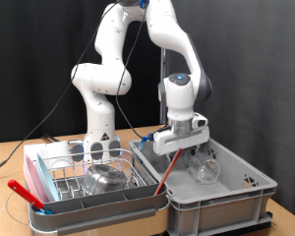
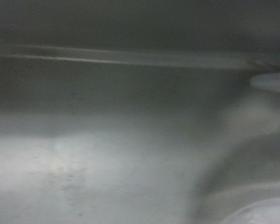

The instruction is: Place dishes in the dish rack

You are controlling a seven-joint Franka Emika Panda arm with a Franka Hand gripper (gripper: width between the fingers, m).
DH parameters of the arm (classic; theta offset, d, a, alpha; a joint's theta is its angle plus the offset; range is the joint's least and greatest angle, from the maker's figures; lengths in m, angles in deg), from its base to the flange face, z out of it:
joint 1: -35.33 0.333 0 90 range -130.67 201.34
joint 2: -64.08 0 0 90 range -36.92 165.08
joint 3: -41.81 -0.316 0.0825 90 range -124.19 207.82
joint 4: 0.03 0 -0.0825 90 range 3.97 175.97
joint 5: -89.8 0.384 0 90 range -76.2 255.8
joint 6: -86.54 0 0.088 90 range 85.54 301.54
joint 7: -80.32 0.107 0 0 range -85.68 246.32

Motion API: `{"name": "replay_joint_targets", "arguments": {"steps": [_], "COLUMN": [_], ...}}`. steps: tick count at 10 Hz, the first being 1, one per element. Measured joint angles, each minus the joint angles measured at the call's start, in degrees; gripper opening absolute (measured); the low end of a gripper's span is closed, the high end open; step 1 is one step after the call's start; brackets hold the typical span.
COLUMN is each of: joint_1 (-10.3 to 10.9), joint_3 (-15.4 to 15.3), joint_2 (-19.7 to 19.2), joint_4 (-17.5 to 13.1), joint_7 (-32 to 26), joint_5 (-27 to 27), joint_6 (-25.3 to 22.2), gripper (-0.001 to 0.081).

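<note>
The white arm [image 1: 128,69] stands at the back of the wooden table [image 1: 5,162] and reaches down into the grey crate [image 1: 236,192], which sits at the exterior view's right. The gripper [image 1: 184,149] hangs low inside the crate, just above its floor, with the white hand body tilted slightly. Its fingers point down towards a clear glass cup [image 1: 206,170] that lies on the crate floor just beside and below the fingertips, towards the exterior view's right. Whether the fingers touch the cup cannot be told from this angle, but they stand wide open; nothing is seen clamped between them.

The dish rack [image 1: 84,177] sits immediately at the exterior view's left of the crate, the two touching or nearly so. It is a wire grid on a pale tray with a grey front trough [image 1: 98,206]. A shiny steel bowl [image 1: 108,178] rests in the rack, towards its right half. A white object appears to stand at the rack's rear (just left of the robot base in the exterior view). A red-handled utensil [image 1: 25,194] lies across the rack's front left corner, and a thin red rod [image 1: 163,175] leans between rack and crate.

The wrist view shows only a blurred grey surface [image 2: 112,140] with a pale curved edge at one corner; no detail can be resolved there.
</note>
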Motion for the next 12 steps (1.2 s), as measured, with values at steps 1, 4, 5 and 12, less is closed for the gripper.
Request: {"name": "replay_joint_targets", "arguments": {"steps": [1, 4, 5, 12], "joint_1": [-1.1, -0.5, -0.1, -16.8], "joint_3": [-1.3, 0.8, 1.5, -15.6], "joint_2": [-1.1, -4.2, -4.6, -4.5], "joint_4": [-0.4, -0.8, -0.7, -2.4], "joint_7": [-0.5, -1.1, -1.1, -2.5], "joint_5": [1.9, 3.0, 3.0, 2.9], "joint_6": [0.6, -0.9, -1.2, 2.8], "gripper": [0.0811, 0.0811, 0.0811, 0.0811]}}
